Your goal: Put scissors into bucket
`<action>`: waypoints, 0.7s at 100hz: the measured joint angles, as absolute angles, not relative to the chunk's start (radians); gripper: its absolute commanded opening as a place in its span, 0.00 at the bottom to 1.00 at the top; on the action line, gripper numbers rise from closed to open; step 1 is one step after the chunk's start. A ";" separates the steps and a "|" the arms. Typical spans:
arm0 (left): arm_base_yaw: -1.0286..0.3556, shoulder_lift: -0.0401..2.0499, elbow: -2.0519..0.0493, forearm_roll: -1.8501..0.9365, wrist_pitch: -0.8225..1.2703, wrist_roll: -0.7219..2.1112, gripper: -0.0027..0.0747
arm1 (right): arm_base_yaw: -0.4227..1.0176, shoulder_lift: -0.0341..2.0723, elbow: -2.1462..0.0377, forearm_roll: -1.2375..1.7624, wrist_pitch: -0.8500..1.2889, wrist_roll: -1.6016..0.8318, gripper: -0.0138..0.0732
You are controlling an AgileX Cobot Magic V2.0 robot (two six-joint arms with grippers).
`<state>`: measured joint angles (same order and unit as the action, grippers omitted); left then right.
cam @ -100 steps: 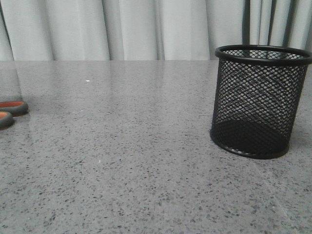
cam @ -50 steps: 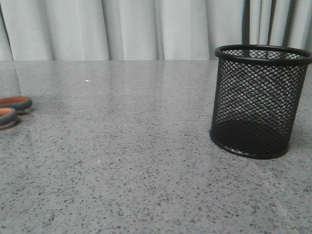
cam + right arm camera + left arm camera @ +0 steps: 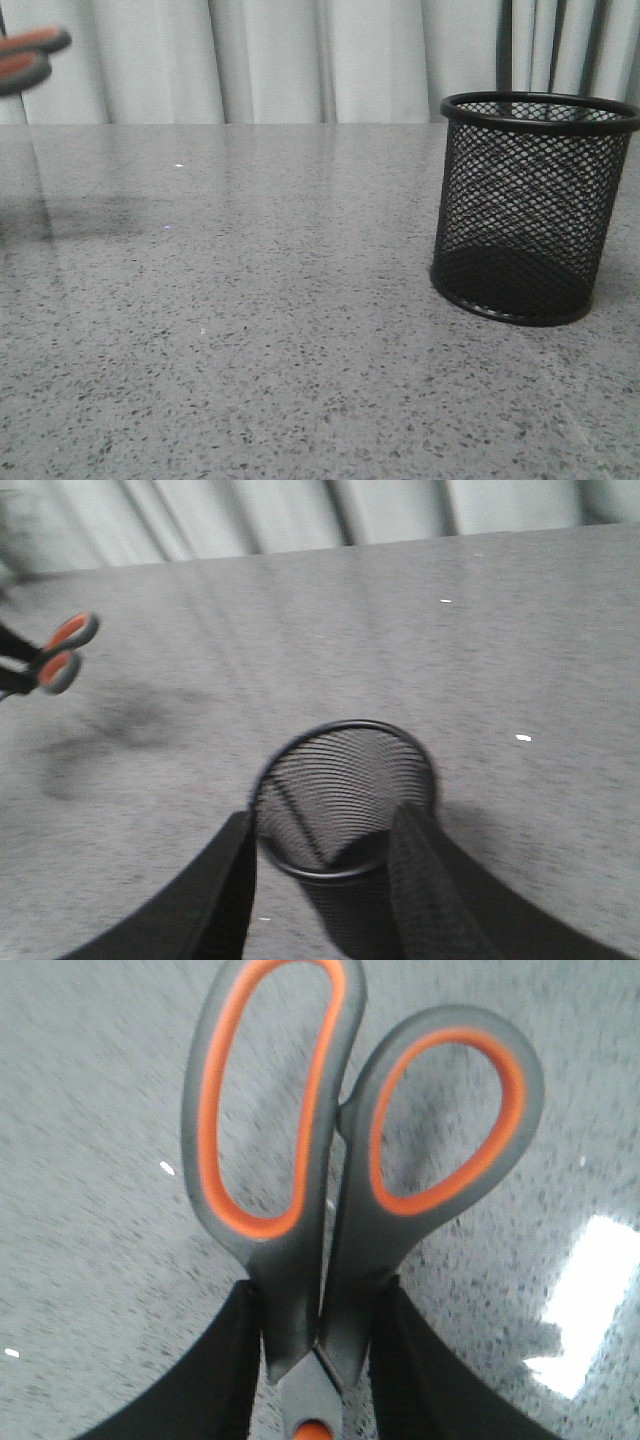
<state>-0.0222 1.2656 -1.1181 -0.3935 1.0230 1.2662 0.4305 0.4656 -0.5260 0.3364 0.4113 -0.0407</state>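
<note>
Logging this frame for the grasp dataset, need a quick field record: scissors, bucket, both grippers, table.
scissors: off the table, gripped just below the loop handles, which point away from the wrist; blades hidden
left gripper: shut on the scissors, fingers either side of the shank
bucket: upright on the table, right side of front view, nothing visible inside
right gripper: above the bucket, fingers straddling its rim; contact unclear
table: grey speckled surface
task state: scissors not yet in bucket

Grey speckled table (image 3: 300, 330); black mesh bucket (image 3: 530, 210) stands upright on it, right side.
</note>
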 measured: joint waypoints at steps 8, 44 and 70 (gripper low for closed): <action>-0.049 1.219 -1.116 -0.408 1.012 1.266 0.01 | 0.474 0.466 -0.526 0.414 0.381 -0.075 0.50; -0.334 1.061 -1.116 -0.467 0.962 1.266 0.01 | 0.751 0.581 -0.604 0.516 0.279 -0.094 0.76; -0.583 1.033 -1.116 -0.495 0.887 1.266 0.01 | 0.865 0.842 -0.753 0.518 0.261 -0.094 0.76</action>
<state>-0.5829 1.0332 -1.1160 -0.4949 0.8866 1.2662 0.8646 0.8419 -0.7531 0.5178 0.2614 -0.0935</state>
